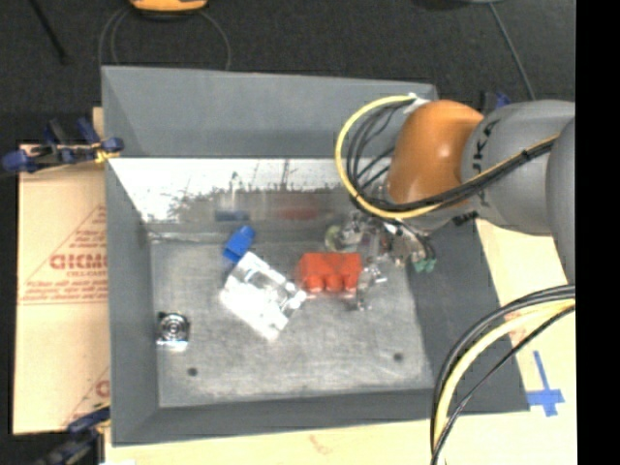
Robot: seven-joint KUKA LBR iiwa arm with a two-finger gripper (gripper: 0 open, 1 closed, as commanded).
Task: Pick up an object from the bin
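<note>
The gripper (364,277) of a KUKA arm (523,163) hangs low over the floor of the grey metal bin (291,376). It is just beside the right end of a red plastic block (327,271), which lies near the middle of the floor, a little toward the back wall. The arm reaches in from the right, with its orange wrist cover (436,153) and looped cables (356,163) above the tool — a posture that fits an approach from above on the nearest thing in reach. Whether the gripper is wide, narrow or closed on anything cannot be told from this angle. Its metal parts merge with the block's edge, and nothing is plainly seen in its grasp.

The red block is squat and longer than it is wide, with a lower edge that looks scalloped into rounded lobes. It lies flat, its long side roughly parallel to the back wall. Flat and free on its right side, it appears the likeliest target, though that is a judgement.

To its left, touching or very nearly so, a white and clear plastic piece (257,296) lies on a slant. A small blue piece (237,243) sits just behind that, near the foot of the back wall. A small round metal part (172,329) rests well apart, by the left wall. The things are few and spread out, not heaped — so the block's open side looks reachable without crowding its neighbours.
</note>
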